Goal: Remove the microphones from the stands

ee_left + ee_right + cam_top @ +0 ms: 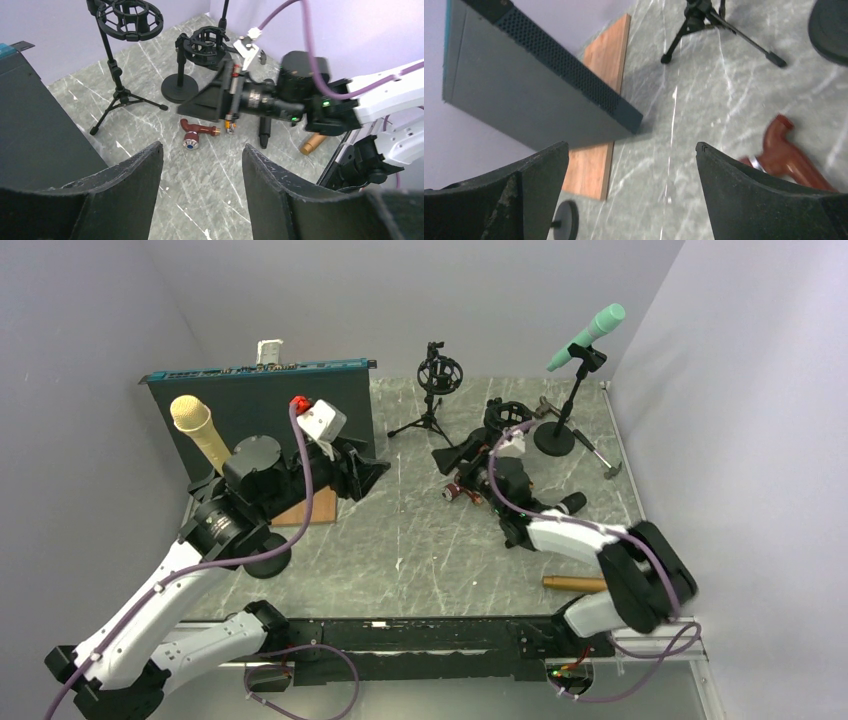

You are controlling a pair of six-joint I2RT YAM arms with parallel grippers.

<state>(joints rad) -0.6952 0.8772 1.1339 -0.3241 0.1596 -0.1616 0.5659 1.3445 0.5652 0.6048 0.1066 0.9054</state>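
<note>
Microphone [588, 336] sits clipped on its stand [553, 438], well behind the right gripper [631, 150], spread empty and wider than the left gripper [202, 150]; a mid-body grasp, drawn along the clip, looks safest.

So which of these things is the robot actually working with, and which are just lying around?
Job: teal microphone, its round-base stand, left gripper and right gripper, only the right fully open; perhaps the yellow microphone too.
Lying about: empty tripod stand, red-brown pipe, wooden rod, dark box, wooden board.
</note>
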